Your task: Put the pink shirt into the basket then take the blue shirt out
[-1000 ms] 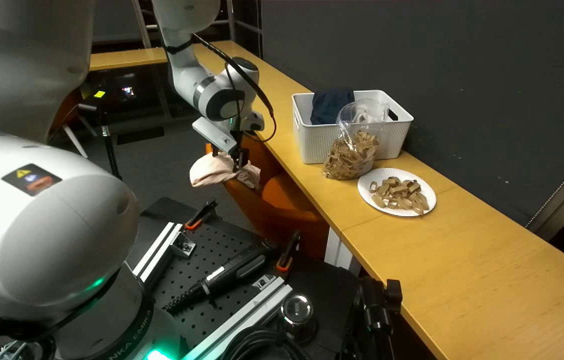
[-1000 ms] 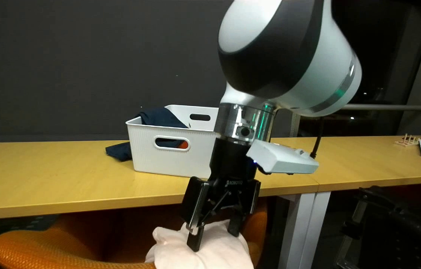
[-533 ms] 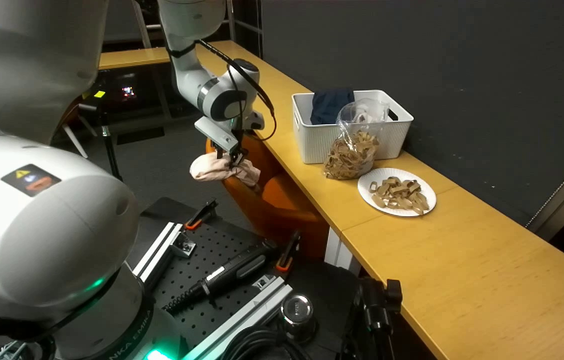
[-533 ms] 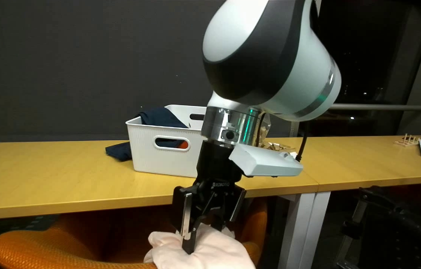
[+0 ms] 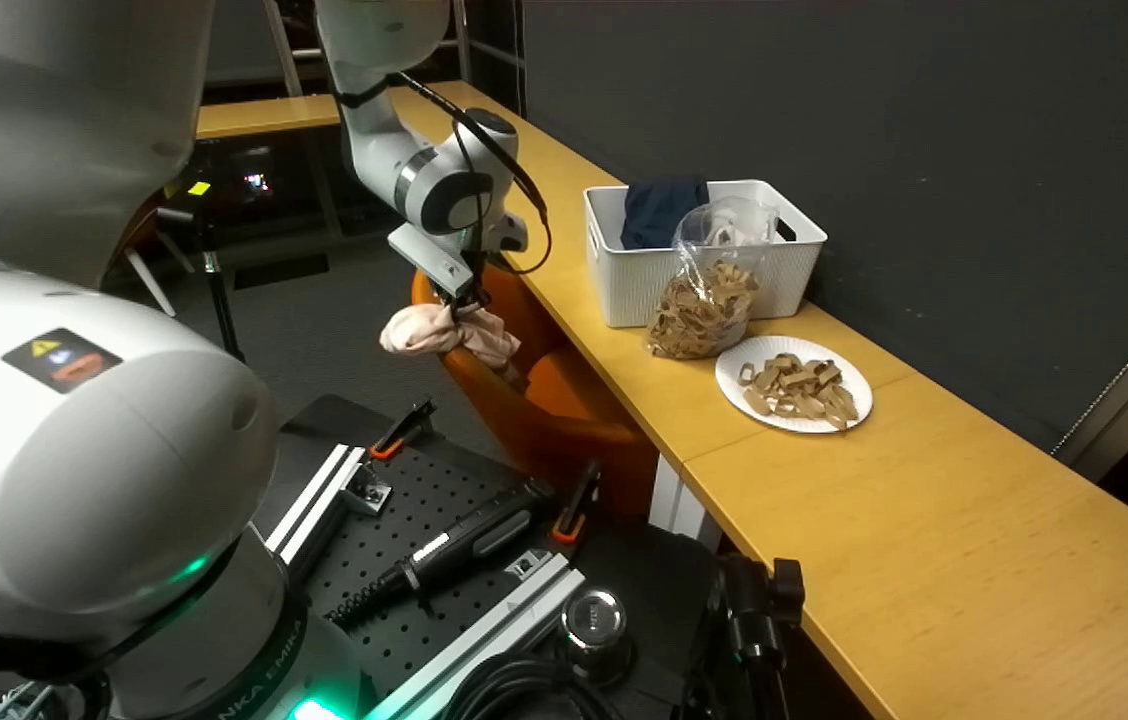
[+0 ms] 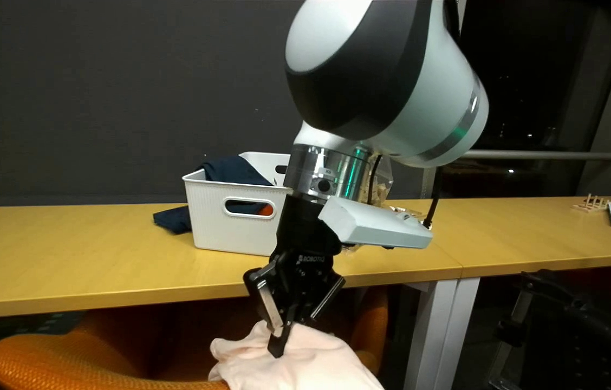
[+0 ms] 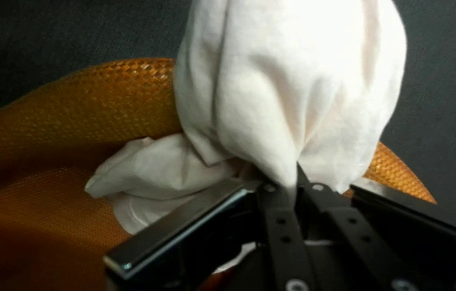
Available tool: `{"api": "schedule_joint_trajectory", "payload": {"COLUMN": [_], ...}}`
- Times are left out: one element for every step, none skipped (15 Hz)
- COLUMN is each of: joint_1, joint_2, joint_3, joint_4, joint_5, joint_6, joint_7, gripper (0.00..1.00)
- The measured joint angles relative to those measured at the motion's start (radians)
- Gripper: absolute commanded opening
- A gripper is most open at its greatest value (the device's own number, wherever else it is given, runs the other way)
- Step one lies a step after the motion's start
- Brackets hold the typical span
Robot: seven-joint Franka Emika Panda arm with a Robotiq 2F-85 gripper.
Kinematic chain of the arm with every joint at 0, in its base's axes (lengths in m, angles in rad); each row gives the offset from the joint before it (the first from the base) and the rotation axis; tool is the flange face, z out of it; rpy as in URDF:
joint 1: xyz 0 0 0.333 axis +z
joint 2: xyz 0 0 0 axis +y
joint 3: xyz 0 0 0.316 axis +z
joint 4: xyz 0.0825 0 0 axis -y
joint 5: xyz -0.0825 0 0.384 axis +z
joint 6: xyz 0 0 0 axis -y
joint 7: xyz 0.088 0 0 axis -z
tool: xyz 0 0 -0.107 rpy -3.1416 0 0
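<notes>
Okay, grip made: the tool (image 7: 292, 184) is now clenched on a fold of the pink shirt (image 6: 311, 363). Its fingers (image 7: 286, 238) no longer stand apart over the cloth; they are drawn together, fabric gathered between them in the wrist view. Pink shirt itself still lies draped over the edge of the chair (image 6: 62, 357), in front of the tabletop (image 6: 83, 249). For the task, I read that as the pick just secured; lift and carry to the basket (image 6: 235, 238) look next. It's one pinch of a loose bundle, so the rest may dangle and snag on the chair or the basket rim. Blue shirt (image 5: 662, 212) is untouched in the basket; part two not started.

Hard to see: in an exterior view the far fingertip is hidden, the bottom edge cuts off the pink shirt, and the arm (image 6: 387, 70) covers one end of the basket. Dark cloth (image 6: 173, 219) on the tabletop beside the basket may be the blue shirt's tail; can't tell. In an exterior view the bag (image 5: 704, 310) blocks part of the basket, and what sits behind its crumpled top is unclear. Wrist view crops and overexposes the pink shirt.
</notes>
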Motion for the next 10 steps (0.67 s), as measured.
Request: {"api": "schedule_joint_trajectory", "payload": {"joint_1": [0.000, 0.000, 0.000, 0.000, 0.000, 0.000, 0.000, 0.000, 0.000, 0.000], "joint_2": [0.000, -0.002, -0.005, -0.009, -0.017, -0.029, -0.043, -0.059, -0.076, -0.091], "joint_3": [-0.001, -0.003, -0.008, -0.014, -0.023, -0.034, -0.047, -0.062, -0.077, -0.094], "joint_4": [0.005, 0.013, 0.024, 0.039, 0.056, 0.076, 0.098, 0.120, 0.144, 0.169], "joint_5": [-0.004, -0.011, -0.025, -0.041, -0.056, -0.074, -0.092, -0.113, -0.132, -0.152], "joint_6": [-0.001, -0.003, -0.005, -0.010, -0.017, -0.032, -0.049, -0.070, -0.092, -0.115], "joint_7": [0.005, 0.012, 0.021, 0.033, 0.046, 0.058, 0.068, 0.079, 0.088, 0.097], "gripper": [0.02, 0.02, 0.02, 0.02, 0.02, 0.02, 0.02, 0.02, 0.02, 0.02]}}
